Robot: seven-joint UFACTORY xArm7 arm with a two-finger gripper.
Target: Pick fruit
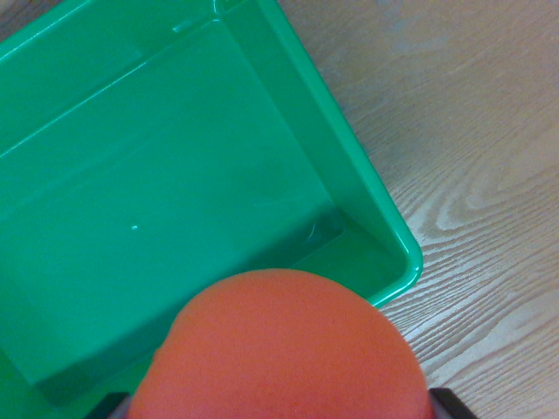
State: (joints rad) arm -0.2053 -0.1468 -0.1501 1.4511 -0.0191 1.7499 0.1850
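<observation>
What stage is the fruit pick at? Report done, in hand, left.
Done: the orange-red fruit appears lifted, filling the bottom of the wrist view between dark gripper parts. In hand: carrying it above the green bin. Left: releasing it; the visible bin floor is bare.

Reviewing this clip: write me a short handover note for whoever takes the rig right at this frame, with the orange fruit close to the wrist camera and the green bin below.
Gripper: only dark finger tips show at the bottom corners, either side of the orange fruit; it appears shut on the fruit.
Fruit: fills the lower centre of the wrist view, in front of the green bin's near corner.
Bin: sits on the wooden table; the visible interior holds nothing.
Done: fruit apparently picked.
Left: probably releasing it into the bin; not yet done.
</observation>
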